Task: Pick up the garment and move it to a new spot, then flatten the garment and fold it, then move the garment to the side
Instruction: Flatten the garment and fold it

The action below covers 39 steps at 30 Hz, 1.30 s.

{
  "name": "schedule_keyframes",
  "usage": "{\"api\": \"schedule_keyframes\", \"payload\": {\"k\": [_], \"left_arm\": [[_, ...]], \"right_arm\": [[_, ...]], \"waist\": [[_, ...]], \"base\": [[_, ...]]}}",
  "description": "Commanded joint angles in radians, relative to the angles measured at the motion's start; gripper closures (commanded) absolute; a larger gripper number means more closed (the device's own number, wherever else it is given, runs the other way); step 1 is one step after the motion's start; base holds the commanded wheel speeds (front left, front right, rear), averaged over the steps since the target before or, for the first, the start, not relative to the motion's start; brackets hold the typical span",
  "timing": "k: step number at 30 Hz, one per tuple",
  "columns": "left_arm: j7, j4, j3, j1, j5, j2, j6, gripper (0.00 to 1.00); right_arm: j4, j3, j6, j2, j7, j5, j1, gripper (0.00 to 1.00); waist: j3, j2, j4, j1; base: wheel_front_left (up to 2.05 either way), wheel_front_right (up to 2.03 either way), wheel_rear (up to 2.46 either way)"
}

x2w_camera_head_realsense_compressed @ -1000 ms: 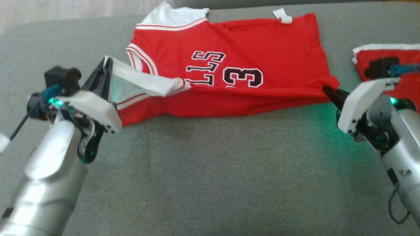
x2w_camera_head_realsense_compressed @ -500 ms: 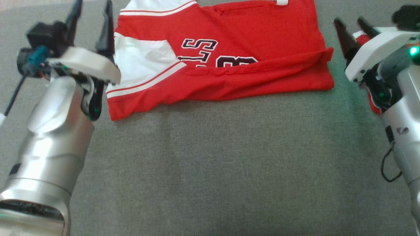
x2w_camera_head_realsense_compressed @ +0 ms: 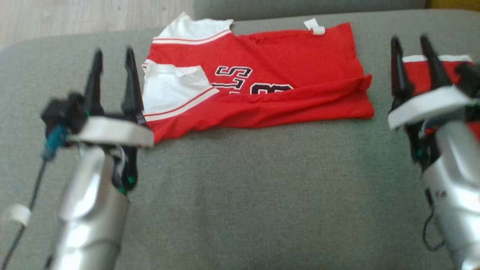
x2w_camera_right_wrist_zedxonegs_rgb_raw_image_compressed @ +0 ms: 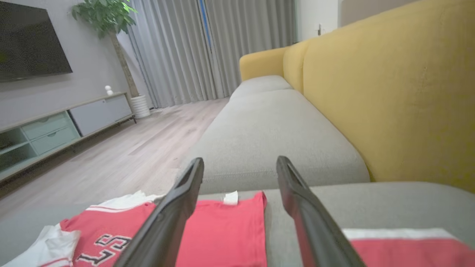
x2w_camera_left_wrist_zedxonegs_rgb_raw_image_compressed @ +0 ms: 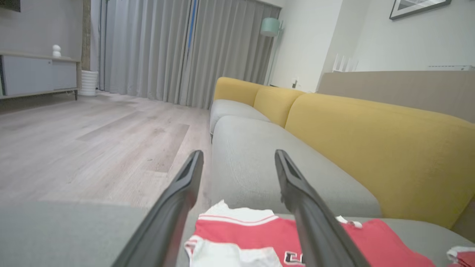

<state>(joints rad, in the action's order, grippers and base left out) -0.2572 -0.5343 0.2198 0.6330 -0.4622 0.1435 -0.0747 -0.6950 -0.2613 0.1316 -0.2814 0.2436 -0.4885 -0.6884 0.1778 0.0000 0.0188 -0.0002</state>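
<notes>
1. The red jersey (x2w_camera_head_realsense_compressed: 270, 75) lies flat on the grey sofa seat (x2w_camera_head_realsense_compressed: 262, 187). Its near long edge is folded over, covering part of the black-and-white number.
2. A white sleeve panel (x2w_camera_head_realsense_compressed: 172, 88) lies turned in on top of the jersey's left end, and a small white tag (x2w_camera_head_realsense_compressed: 314, 27) sits at its far edge.
3. The left gripper (x2w_camera_head_realsense_compressed: 113, 52) stands just beside the jersey's left end, its two dark fingers (x2w_camera_head_realsense_compressed: 131, 86) spread wide, pointing away from the robot, with nothing between them.
4. In the head view its inner finger overlaps the white sleeve's edge; whether it touches the cloth I cannot tell.
5. In the left wrist view the left gripper (x2w_camera_left_wrist_zedxonegs_rgb_raw_image_compressed: 238, 154) has its jaws parted, raised above the jersey (x2w_camera_left_wrist_zedxonegs_rgb_raw_image_compressed: 252, 233), gripping nothing.
6. The right gripper (x2w_camera_head_realsense_compressed: 408, 39) stands off the jersey's right end, apart from it, fingers (x2w_camera_head_realsense_compressed: 397, 75) equally spread and empty.
7. In the right wrist view the right gripper (x2w_camera_right_wrist_zedxonegs_rgb_raw_image_compressed: 240, 159) frames the jersey's (x2w_camera_right_wrist_zedxonegs_rgb_raw_image_compressed: 222, 230) right end and tag without contact.
8. A second folded red-and-white garment (x2w_camera_head_realsense_compressed: 420, 71) lies to the right of the jersey, partly behind the right gripper's fingers.
</notes>
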Motion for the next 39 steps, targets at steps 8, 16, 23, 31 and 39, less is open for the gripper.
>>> {"api": "schedule_keyframes", "payload": {"k": [8, 16, 23, 31, 39], "left_arm": [[-0.004, 0.061, -0.087, -0.222, 0.061, -0.059, -0.01, 0.0], [-0.004, 0.052, -0.125, -0.309, 0.101, -0.085, 0.009, 0.0], [0.007, -0.115, -0.13, -0.234, 0.135, -0.076, 0.046, 0.0], [0.054, -0.361, -0.151, -0.089, 0.135, -0.024, 0.09, 0.0], [0.118, -0.539, -0.148, -0.01, 0.133, 0.006, 0.106, 0.0]], "right_arm": [[0.116, 0.125, -0.001, 0.118, 0.018, 0.157, 0.276, 0.0], [0.196, 0.184, -0.001, 0.19, 0.018, 0.232, 0.396, 0.0], [0.237, 0.161, -0.001, 0.205, 0.013, 0.248, 0.375, 0.0], [0.275, 0.115, -0.001, 0.215, 0.007, 0.239, 0.348, 0.0], [0.292, 0.093, -0.001, 0.22, 0.008, 0.23, 0.333, 0.0]], "waist": [[-0.079, 0.0, 0.013, 0.0002], [-0.096, 0.0, -0.007, 0.0002], [-0.067, 0.0, -0.047, 0.0002], [0.0, 0.0, -0.107, 0.0002], [0.027, 0.0, -0.135, 0.0002]], "base": [[0.0, 0.0, 0.0], [0.0, 0.0, 0.0], [0.0, 0.0, 0.0], [0.0, 0.0, 0.0], [0.0, 0.0, 0.0]]}}
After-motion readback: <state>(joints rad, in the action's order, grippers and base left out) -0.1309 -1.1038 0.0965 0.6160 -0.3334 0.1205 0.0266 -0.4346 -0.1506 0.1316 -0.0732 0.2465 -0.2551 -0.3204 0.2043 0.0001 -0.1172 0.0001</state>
